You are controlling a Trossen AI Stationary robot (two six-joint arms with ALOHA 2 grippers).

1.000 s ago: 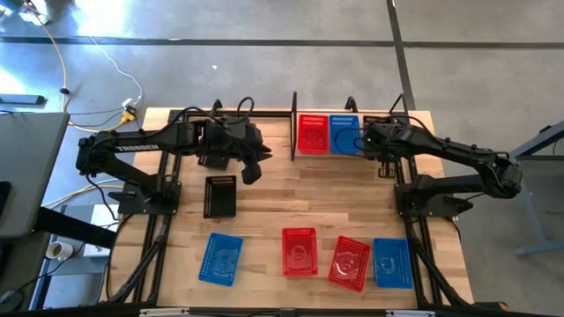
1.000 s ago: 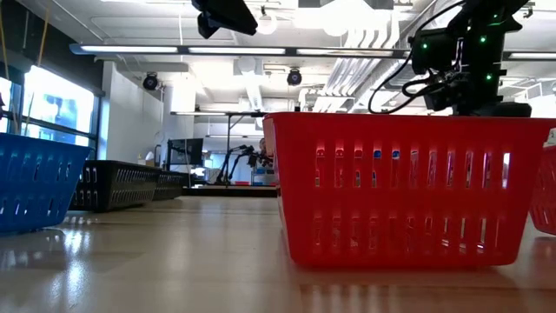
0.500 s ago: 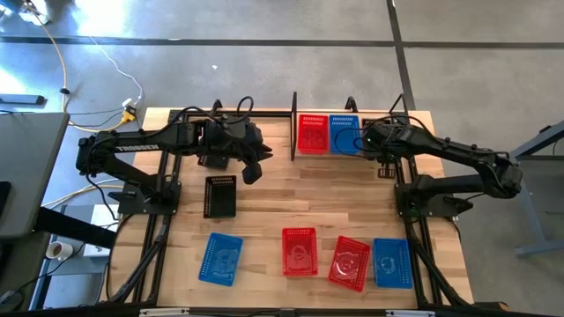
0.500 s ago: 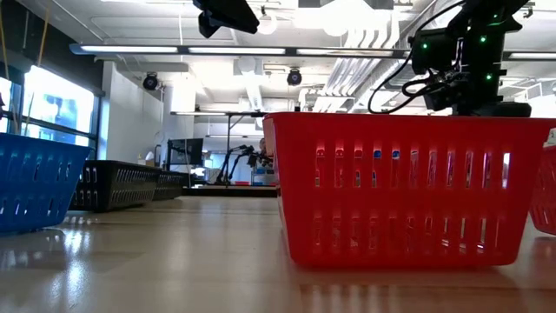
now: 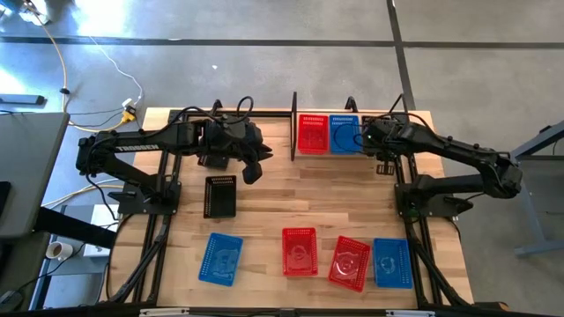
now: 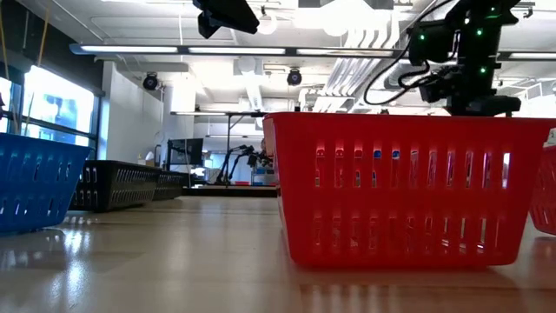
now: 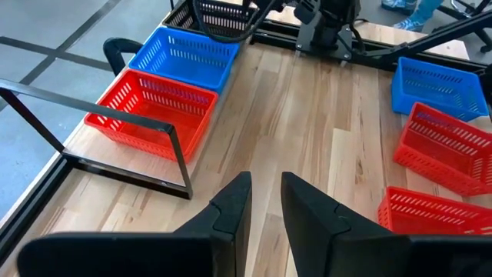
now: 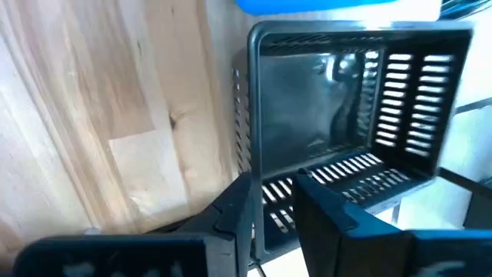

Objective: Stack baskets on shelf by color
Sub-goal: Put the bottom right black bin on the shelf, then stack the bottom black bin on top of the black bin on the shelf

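Note:
The shelf [image 5: 293, 123] stands at the table's far edge. On its wood base sit a red basket [image 5: 312, 134], a blue basket [image 5: 345, 134] and a black basket [image 8: 338, 100], side by side. My right gripper [image 8: 277, 208] hovers over the black basket's near corner, open by a narrow gap through which a slotted wall shows face-on. My left gripper [image 7: 265, 208] hangs open above bare wood, left of the shelf. Another black basket [image 5: 220, 195] rests on its base mid-table. Two blue and two red baskets stand along the near edge.
Near-edge baskets: blue [image 5: 220, 259], red [image 5: 300, 251], tilted red [image 5: 350, 262], blue [image 5: 391, 262]. The shelf's thin black rail [image 7: 115, 127] stands left of the red basket. Bare wood lies mid-table, between the shelf and the near row. Black arm frames run down both sides.
My right gripper has risen a little above the shelf's right end, as the low view shows. The baskets and my left arm have kept still.

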